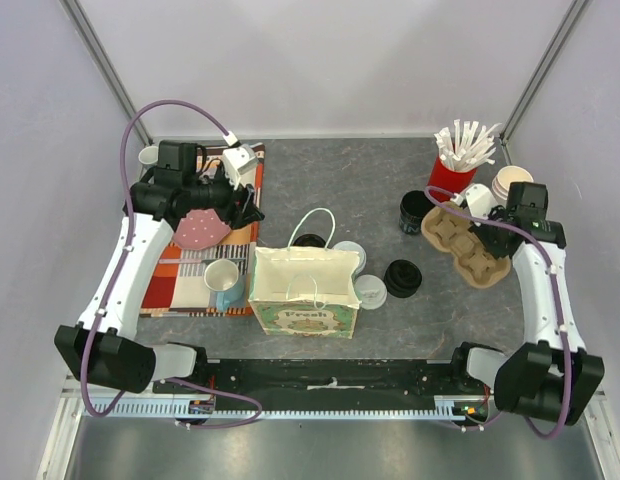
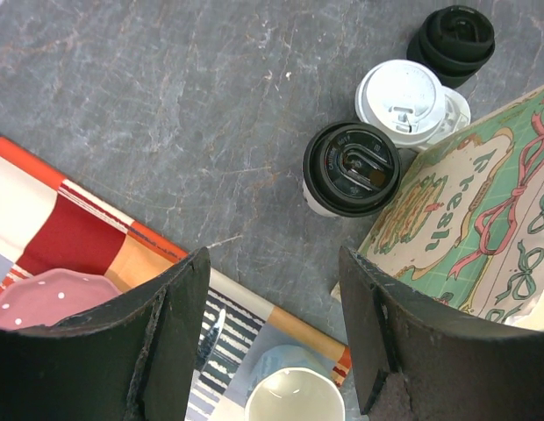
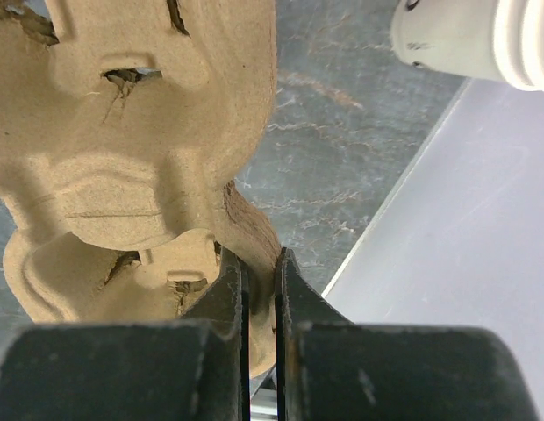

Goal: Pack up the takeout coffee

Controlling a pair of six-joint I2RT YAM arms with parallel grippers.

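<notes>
White takeout cup lids sit right of the printed paper bag (image 1: 302, 292); they show in the left wrist view (image 2: 402, 93). A stack of open paper cups sits by the cardboard cup carrier (image 1: 468, 243) and shows in the right wrist view (image 3: 483, 35). My right gripper (image 1: 487, 232) (image 3: 261, 263) is shut on the carrier's rim (image 3: 246, 219). My left gripper (image 1: 250, 212) (image 2: 272, 263) is open and empty above the striped cloth (image 1: 175, 285), left of the bag (image 2: 483, 210).
A black-lidded cup (image 2: 351, 169) stands behind the bag. Loose black lids (image 1: 402, 278), a lidless black cup (image 1: 414, 212) and a red cup of stirrers (image 1: 452, 170) are at right. A pink plate (image 2: 44, 298) and a mug (image 2: 294, 396) lie on the cloth.
</notes>
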